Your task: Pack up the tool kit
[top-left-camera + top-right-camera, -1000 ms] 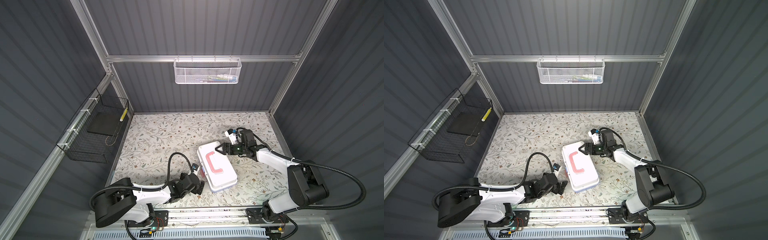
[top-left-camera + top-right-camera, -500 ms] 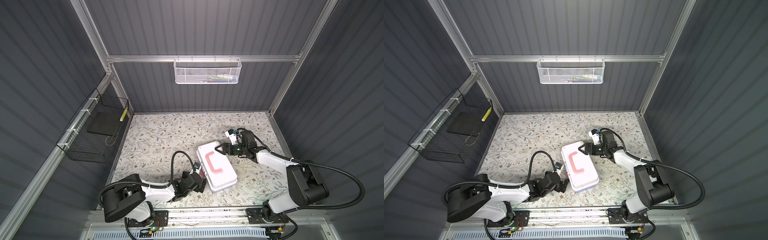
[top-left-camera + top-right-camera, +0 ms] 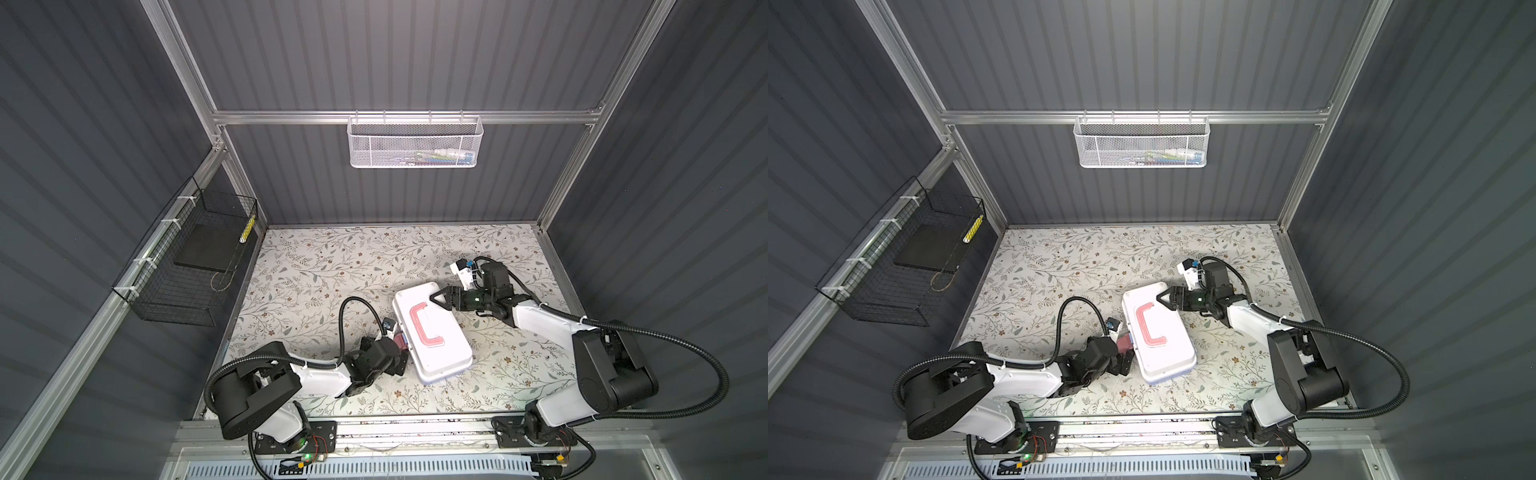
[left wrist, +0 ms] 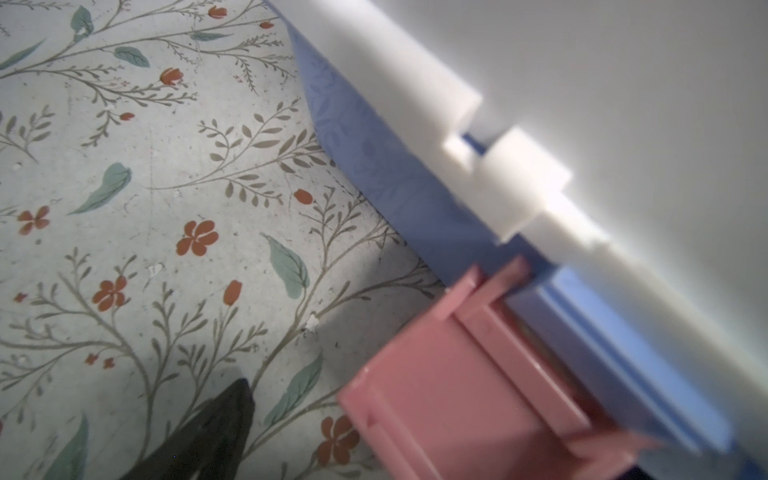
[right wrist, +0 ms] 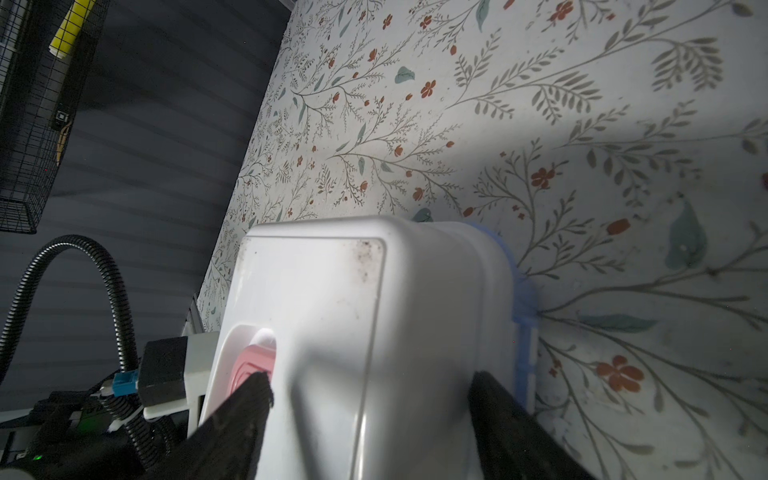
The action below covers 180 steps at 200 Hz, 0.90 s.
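Since its white lid (image 3: 446, 353) lies down over the blue body, the box (image 3: 432, 365) reads as filled and waiting only to be fastened; it sits slantwise on the table, right of centre and toward the front edge, with the pink handle (image 3: 419, 328) flat on top. Right gripper (image 3: 441, 297): clamped across the box's far end, one finger on the lid by the handle and the other down the side, most likely to pin the box while the catch is worked. Left gripper (image 3: 401, 359): jaws wide apart, holding nothing, set just beside the pink latch (image 4: 457, 395), which stands out from the box's left long side unfastened. Table (image 3: 332, 266): pale covering printed with sprigs and small red flowers, lightly scuffed. Enclosure: dark grey ribbed walls in an aluminium frame. Fittings: white mesh basket (image 3: 415, 143) hung on the back rail, contents indistinct; black wire basket (image 3: 187, 270) tied to the left wall, holding a dark slab and a yellow stick.
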Available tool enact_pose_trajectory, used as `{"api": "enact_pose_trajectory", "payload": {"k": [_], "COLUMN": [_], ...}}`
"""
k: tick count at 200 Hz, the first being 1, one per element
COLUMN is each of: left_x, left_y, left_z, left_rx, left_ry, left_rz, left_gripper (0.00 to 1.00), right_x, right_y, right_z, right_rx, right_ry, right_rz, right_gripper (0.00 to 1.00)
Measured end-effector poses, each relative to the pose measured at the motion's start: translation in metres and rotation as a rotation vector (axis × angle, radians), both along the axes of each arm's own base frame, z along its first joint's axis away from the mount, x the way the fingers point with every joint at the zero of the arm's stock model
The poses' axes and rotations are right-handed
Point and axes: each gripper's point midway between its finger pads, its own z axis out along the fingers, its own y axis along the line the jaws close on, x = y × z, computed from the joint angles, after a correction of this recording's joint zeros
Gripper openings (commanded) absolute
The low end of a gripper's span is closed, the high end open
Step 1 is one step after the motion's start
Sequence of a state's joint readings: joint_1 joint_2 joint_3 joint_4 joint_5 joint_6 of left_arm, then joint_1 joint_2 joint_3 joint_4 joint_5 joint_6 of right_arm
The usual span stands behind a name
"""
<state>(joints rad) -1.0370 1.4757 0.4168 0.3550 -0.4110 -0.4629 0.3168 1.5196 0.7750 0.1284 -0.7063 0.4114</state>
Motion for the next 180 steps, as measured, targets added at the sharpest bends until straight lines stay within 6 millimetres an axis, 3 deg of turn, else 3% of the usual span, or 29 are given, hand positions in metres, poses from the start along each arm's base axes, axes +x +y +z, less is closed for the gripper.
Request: {"api": "enact_pose_trajectory", "payload": {"k": [70, 141, 180], "left_x": [0.007, 0.017, 0.019], "left_y": [0.028, 0.027, 0.02], "left_z": [0.014, 0.03, 0.054], "left_rx": [0.048, -0.047, -0.199], "left_ry": [-0.008, 0.026, 0.04], "left_rz": [0.11, 0.168, 0.18], "left_gripper": [0.99, 0.91, 0.89], "right_x": [0.001, 0.001, 0.001], "right_y": [0.001, 0.001, 0.001], "right_z": [0.0, 0.0, 0.0], "right_rx": [0.003, 0.006, 0.014], "right_ry": [-0.003, -0.011, -0.016], "right_rz": [0.001, 0.002, 0.0], "right_gripper": [0.78, 0.78, 0.78]}}
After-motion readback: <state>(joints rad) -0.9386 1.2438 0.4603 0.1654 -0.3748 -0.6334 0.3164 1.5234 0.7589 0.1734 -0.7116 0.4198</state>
